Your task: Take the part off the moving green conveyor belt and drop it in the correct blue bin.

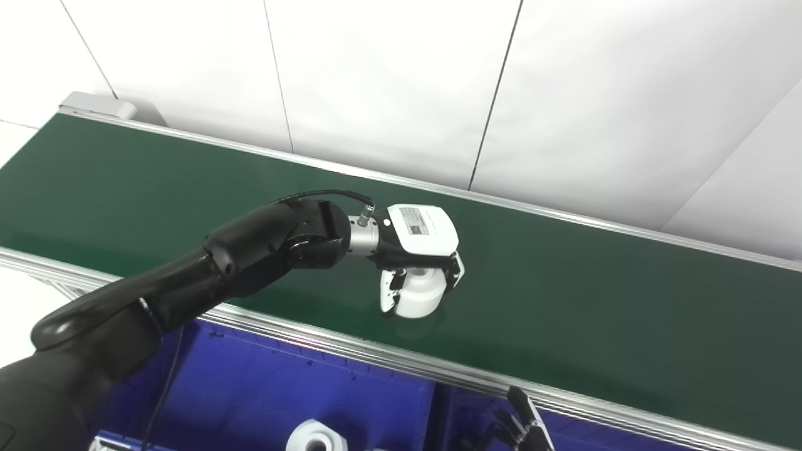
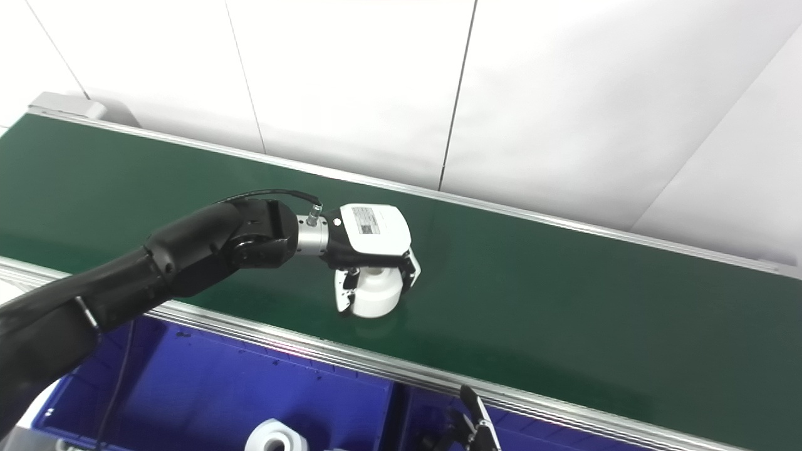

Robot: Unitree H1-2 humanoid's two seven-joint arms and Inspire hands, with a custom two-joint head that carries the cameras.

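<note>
A white cylindrical part (image 1: 420, 293) stands on the green conveyor belt (image 1: 595, 300). My left hand (image 1: 418, 245) reaches over the belt from the left, its fingers wrapped around the part from above. It also shows in the right eye view (image 2: 374, 245), with the part (image 2: 376, 294) under it. My right hand (image 1: 523, 426) only shows as dark fingertips at the bottom edge, below the belt; whether it is open or shut does not show. A blue bin (image 1: 263, 382) lies below the belt's near rail.
Another white part (image 1: 316, 437) lies in the blue bin at the bottom edge. A divider (image 1: 438, 407) separates it from a second blue compartment to the right. The belt's aluminium rail (image 1: 376, 354) runs along the near side. White wall panels stand behind.
</note>
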